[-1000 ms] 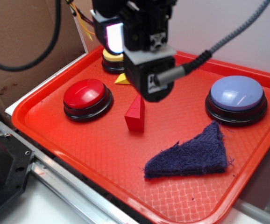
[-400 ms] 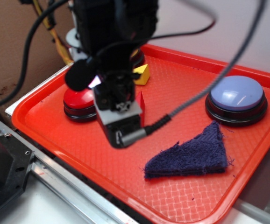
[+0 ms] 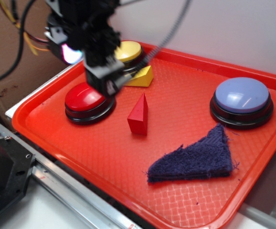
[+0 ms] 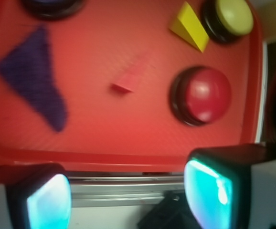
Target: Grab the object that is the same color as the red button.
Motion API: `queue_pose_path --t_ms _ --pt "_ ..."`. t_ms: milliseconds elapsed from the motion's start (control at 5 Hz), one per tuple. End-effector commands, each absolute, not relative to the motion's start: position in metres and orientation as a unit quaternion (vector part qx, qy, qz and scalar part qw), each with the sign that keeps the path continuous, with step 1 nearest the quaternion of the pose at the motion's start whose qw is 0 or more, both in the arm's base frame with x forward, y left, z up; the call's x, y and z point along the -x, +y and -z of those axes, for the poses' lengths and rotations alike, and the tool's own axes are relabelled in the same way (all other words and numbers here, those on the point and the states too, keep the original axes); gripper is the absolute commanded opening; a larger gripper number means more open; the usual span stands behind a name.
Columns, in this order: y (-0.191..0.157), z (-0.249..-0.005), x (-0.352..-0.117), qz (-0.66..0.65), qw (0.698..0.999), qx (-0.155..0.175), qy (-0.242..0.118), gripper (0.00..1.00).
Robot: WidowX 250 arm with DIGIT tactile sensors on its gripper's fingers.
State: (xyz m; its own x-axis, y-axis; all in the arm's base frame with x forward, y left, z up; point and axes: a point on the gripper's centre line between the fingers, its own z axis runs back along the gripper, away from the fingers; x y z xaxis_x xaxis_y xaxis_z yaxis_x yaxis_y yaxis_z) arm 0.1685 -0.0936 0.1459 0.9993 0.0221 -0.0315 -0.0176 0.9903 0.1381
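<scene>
The small red wedge block [image 3: 138,115] lies flat in the middle of the red tray [image 3: 181,102], also in the wrist view [image 4: 128,79]. The red button [image 3: 85,98] sits left of it, but right of it in the wrist view [image 4: 203,95]. My gripper [image 3: 76,50] hovers high over the tray's far left, above and behind the red button, well apart from the wedge. In the wrist view the gripper [image 4: 128,200] is open wide with nothing between its glowing pads [image 4: 207,193], and it looks down past the tray's front rim.
A yellow wedge [image 3: 142,77] lies beside a yellow button [image 3: 127,51] at the back. A pale-blue button [image 3: 241,99] sits at the right, a dark blue cloth [image 3: 195,157] at the front right. Cardboard stands at the left, a metal rail along the tray's front.
The arm has swung from over the red wedge toward the front, then up and left to above the red button. The wedge, buttons and cloth have not moved.
</scene>
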Motion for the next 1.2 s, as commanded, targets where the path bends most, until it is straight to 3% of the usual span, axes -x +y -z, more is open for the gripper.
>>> queue_pose_path --t_ms 0,200,400,600,800,1000 --pt "-0.070 -0.108 -0.216 -0.061 0.998 -0.009 0.002 1.00" --pt "-0.095 -0.095 -0.236 -0.032 0.999 -0.016 0.012 1.00" --pt "-0.111 -0.077 -0.239 -0.017 0.999 -0.026 0.030 1.00" --pt "-0.113 -0.057 -0.236 -0.013 0.998 -0.014 0.052 1.00" --pt "-0.106 -0.031 -0.222 -0.022 0.994 -0.021 0.100 1.00" --pt "-0.084 -0.025 -0.211 -0.047 0.993 -0.023 0.110 1.00"
